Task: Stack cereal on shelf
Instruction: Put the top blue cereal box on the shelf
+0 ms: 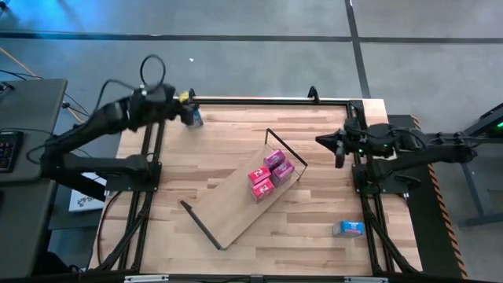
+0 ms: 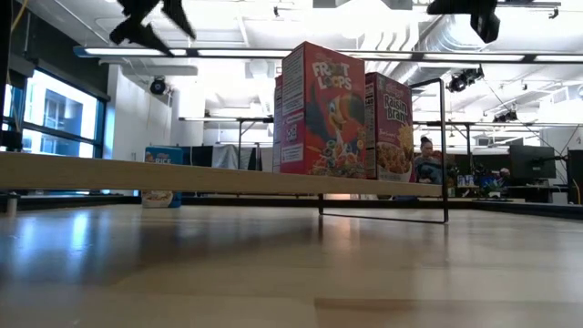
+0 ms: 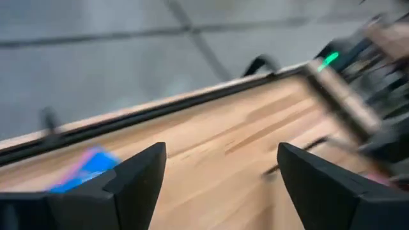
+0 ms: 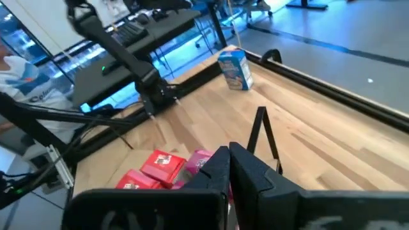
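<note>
Shelf (image 1: 236,208): lies diagonally across the middle of the table (image 1: 236,134), a black wire frame at each end. All positions below are given relative to it.

Four boxes (image 1: 269,174) stand clustered on the shelf at its right-arm end, just inside that end's wire frame (image 1: 284,146). From above they show two red and two pink tops, packed side by side and touching. In the low view the nearest box reads as a red-fronted Froot Loops box (image 2: 323,109), with a Raisin Bran box (image 2: 390,128) directly behind it, both upright on the board.

Blue box (image 1: 194,116): off the shelf, well apart from it, near the table's far edge on the left-arm side. Upright in the right wrist view.

Second blue box (image 1: 347,228): off the shelf, lying on the table near the front edge on the right-arm side, apart from the shelf's long side.

Left gripper (image 1: 187,112): above the far blue box. Fingers (image 3: 137,176) spread wide apart with nothing between them; the blue box shows just beside one finger, not held.

Right gripper (image 1: 339,147): off the shelf's loaded end, raised, apart from the boxes. Fingers (image 4: 252,169) pressed together, holding nothing.
</note>
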`<state>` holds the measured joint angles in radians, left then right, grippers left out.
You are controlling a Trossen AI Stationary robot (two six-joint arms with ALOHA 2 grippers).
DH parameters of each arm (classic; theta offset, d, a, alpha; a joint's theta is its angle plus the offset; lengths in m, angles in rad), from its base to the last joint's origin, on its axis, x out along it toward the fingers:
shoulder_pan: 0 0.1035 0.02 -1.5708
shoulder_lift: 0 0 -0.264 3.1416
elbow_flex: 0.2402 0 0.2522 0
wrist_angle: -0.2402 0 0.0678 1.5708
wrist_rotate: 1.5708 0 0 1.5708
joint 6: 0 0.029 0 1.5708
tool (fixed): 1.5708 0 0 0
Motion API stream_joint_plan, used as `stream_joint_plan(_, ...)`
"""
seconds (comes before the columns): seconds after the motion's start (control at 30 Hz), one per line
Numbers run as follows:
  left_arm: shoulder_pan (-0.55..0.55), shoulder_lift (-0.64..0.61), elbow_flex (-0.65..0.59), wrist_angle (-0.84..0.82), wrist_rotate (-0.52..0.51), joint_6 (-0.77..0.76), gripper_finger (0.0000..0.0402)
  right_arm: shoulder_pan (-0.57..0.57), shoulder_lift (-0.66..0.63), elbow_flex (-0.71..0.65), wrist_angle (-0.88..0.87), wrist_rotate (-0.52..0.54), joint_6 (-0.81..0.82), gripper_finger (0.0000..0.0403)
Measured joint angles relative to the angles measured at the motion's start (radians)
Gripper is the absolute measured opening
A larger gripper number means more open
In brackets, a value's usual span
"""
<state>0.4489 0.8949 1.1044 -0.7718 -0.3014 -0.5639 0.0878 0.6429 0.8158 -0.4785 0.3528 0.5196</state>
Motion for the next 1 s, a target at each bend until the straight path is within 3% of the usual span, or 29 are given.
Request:
stream_joint_plan(0.17, 0.291, 0.118, 0.037, -0.170, 0.240, 0.161, 0.0306, -0.051, 0.040, 0.000, 0.001, -0.039, 0.004, 0.0001)
stream_joint_plan(0.33, 0.446, 0.278, 0.038, -0.223, 0.279, 0.310, 0.0307, -0.085, 0.068, 0.000, 0.002, -0.068, 0.006, 0.0001)
stream_joint_plan(0.67, 0.517, 0.502, 0.038, -0.179, 0.285, 0.495, 0.0307, -0.138, 0.092, 0.000, -0.026, -0.120, 0.030, 0.0001)
stream_joint_plan(1.0, 0.521, 0.600, 0.038, -0.149, 0.280, 0.576, 0.0307, -0.141, 0.105, 0.000, -0.055, -0.121, 0.031, 0.0001)
